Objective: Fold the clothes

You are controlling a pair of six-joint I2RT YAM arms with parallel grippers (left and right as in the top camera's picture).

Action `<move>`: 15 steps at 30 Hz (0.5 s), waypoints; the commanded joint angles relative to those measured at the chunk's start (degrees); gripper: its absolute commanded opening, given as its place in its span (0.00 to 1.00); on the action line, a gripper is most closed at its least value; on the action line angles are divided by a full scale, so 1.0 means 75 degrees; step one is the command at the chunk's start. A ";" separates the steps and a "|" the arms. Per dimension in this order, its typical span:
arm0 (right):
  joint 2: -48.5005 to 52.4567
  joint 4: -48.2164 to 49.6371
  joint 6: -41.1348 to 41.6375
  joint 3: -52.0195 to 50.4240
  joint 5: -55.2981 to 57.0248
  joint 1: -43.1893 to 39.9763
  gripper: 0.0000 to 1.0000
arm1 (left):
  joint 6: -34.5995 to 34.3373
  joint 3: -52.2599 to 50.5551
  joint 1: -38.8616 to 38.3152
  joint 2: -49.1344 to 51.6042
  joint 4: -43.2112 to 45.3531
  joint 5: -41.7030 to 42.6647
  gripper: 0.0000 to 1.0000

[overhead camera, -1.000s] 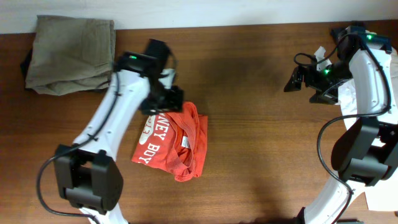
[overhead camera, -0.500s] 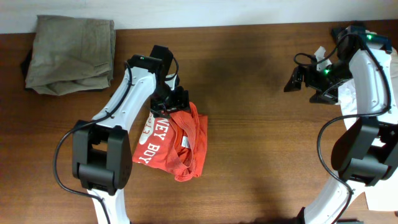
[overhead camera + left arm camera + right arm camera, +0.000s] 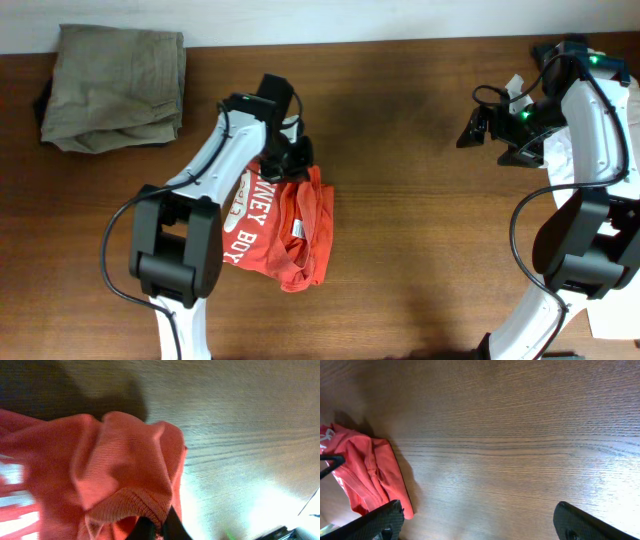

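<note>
The shirt (image 3: 290,235) is red-orange all over, its fine ribbed knit plain in the left wrist view. White block lettering (image 3: 250,212) runs across its chest, and a small white label (image 3: 297,231) sits at the neck. The table (image 3: 420,230) is dark brown wood with straight grain lines, paler and glossy where light strikes it. A bundle of cloth (image 3: 115,85) at the far corner is a dull olive-khaki, unpatterned. Both arms, the left (image 3: 205,165) and the right (image 3: 600,110), have white shells with black joints and cables, and small green lights (image 3: 592,60) glow on them. Sheets (image 3: 622,310) at the table's right edge are white.
</note>
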 commanded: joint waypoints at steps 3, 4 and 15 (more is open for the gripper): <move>-0.0108 0.0000 0.0041 0.0125 0.0067 -0.0009 0.99 | -0.0131 -0.0023 -0.0953 0.0044 0.0475 0.0169 0.01; -0.0108 0.0000 0.0041 0.0125 0.0067 -0.0009 0.99 | -0.0134 -0.0023 -0.1081 0.0044 0.0589 0.0169 0.01; -0.0108 0.0000 0.0041 0.0125 0.0067 -0.0009 0.99 | 0.0341 0.0291 -0.2486 0.0047 0.1005 0.0857 0.83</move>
